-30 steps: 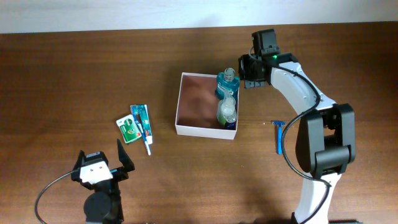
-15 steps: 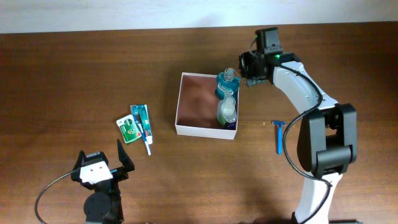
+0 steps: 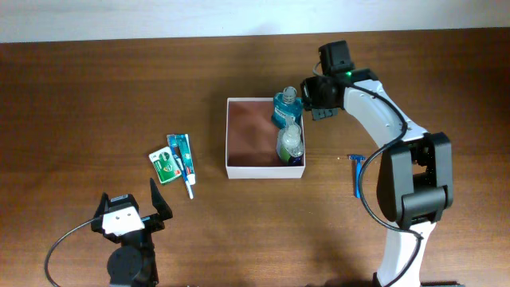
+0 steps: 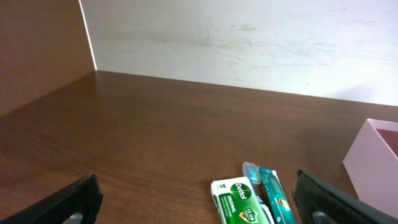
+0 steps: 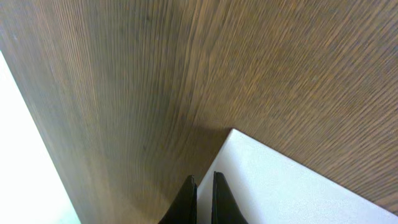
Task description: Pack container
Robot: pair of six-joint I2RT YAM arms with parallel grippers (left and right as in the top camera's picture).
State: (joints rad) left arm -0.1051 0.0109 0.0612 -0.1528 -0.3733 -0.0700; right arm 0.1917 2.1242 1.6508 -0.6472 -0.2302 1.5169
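The container [image 3: 229, 135] is a square white-walled box with a pinkish-brown inside, at the table's middle. A teal mouthwash bottle [image 3: 284, 108] and a clear bottle [image 3: 291, 145] stand inside along its right wall. My right gripper [image 3: 307, 92] is at the box's far right corner. In the right wrist view its fingers [image 5: 204, 186] are closed to a thin gap on the edge of the white wall [image 5: 292, 180]. My left gripper [image 3: 131, 199] is open and empty near the front left, and it also shows in the left wrist view [image 4: 199, 199].
A green Dettol soap box [image 3: 164, 165], a teal toothpaste tube [image 3: 182, 151] and a toothbrush lie together left of the container; the left wrist view shows the soap [image 4: 239, 199] and the container's corner [image 4: 373, 158]. A blue razor [image 3: 358, 174] lies right of the container.
My right gripper has moved slightly at the box's corner. The container has shifted left and turned square to the table, with both bottles still inside. The left arm has not moved.
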